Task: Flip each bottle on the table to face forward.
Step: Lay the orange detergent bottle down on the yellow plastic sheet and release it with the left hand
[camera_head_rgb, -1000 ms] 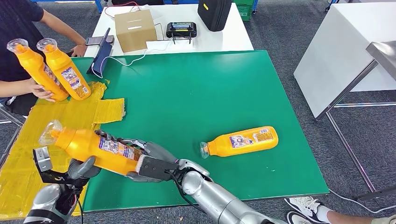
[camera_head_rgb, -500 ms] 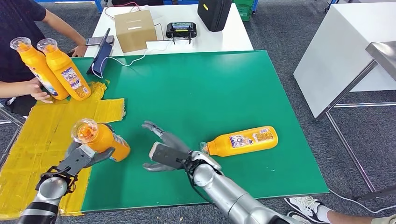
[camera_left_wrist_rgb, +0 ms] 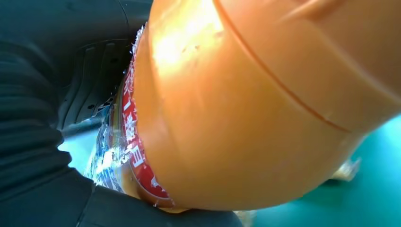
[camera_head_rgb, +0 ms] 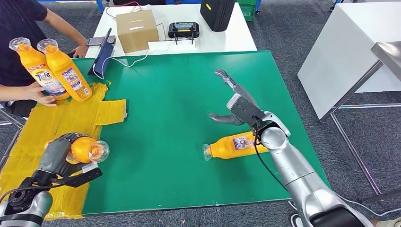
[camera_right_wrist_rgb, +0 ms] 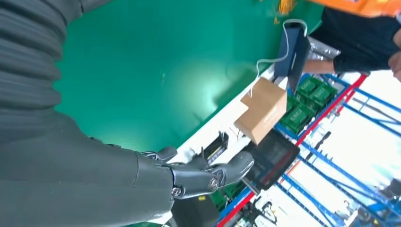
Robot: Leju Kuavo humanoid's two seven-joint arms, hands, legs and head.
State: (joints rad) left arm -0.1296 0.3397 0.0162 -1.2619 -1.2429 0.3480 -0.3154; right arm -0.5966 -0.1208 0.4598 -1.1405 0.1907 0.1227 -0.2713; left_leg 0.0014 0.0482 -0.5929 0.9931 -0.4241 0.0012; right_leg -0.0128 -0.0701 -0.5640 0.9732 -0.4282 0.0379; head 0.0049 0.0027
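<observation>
My left hand (camera_head_rgb: pixel 57 156) grips an orange bottle (camera_head_rgb: pixel 87 150) over the yellow mat at the near left, its clear cap pointing right. Close up in the left wrist view the same orange bottle (camera_left_wrist_rgb: pixel 265 109) shows a red label edge against my dark fingers (camera_left_wrist_rgb: pixel 42 142). A second orange bottle (camera_head_rgb: pixel 236 144) lies on its side on the green mat (camera_head_rgb: pixel 179 90), cap to the left. My right hand (camera_head_rgb: pixel 238 106) hovers open just above and behind it, fingers (camera_right_wrist_rgb: pixel 208 175) spread. A person at the far left holds two upright orange bottles (camera_head_rgb: pixel 52 70).
A yellow taped mat (camera_head_rgb: pixel 61 120) covers the left edge. Behind the green mat, a white table carries a cardboard box (camera_head_rgb: pixel 136 29), a controller (camera_head_rgb: pixel 184 29) and a black case (camera_head_rgb: pixel 217 13); a tablet on a stand (camera_head_rgb: pixel 102 56) is on the green mat's back left corner. A white table (camera_head_rgb: pixel 350 52) stands to the right.
My right hand has swung from the near centre to the right, above the lying bottle. My left hand has turned its bottle and drawn it down over the yellow mat. The person turned one bottle's label forward.
</observation>
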